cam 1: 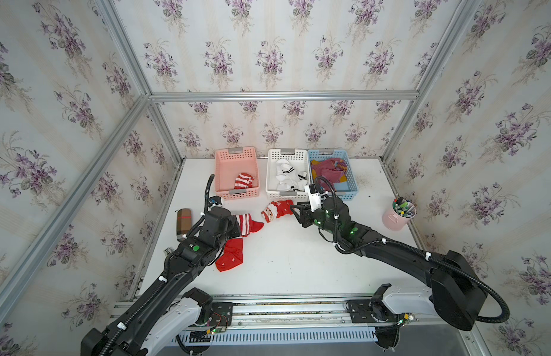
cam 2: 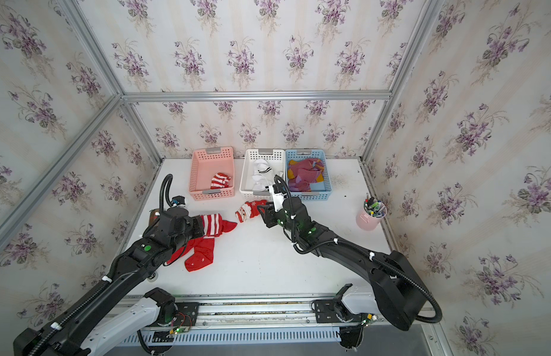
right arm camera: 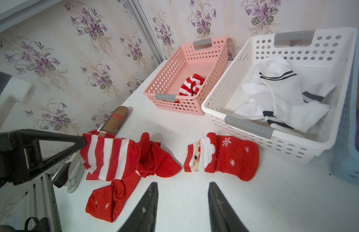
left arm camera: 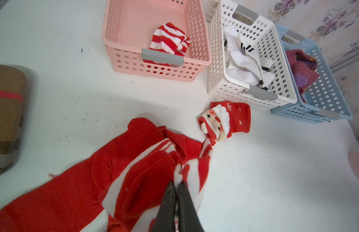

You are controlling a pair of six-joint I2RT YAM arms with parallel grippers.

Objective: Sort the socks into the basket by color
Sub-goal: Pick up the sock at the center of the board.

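A red snowflake sock [cam 1: 231,257] lies nearest, flat. Just beyond it, the left gripper [left arm camera: 177,183] is clamped on the striped sock [right arm camera: 110,156]. Right of that, the right gripper [right arm camera: 182,186] has its jaws apart, and the Santa sock [right arm camera: 224,158] lies just beyond them, untouched. Farthest, the pink basket [right arm camera: 168,70] holds 1 rolled sock [right arm camera: 191,86].

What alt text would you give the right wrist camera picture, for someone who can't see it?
The right gripper, jaws open, hovers just short of a Santa-face sock on a table. The left gripper pinches a red-and-white striped sock nearby; behind stand a pink basket with one balled-up sock and a white basket of white socks.
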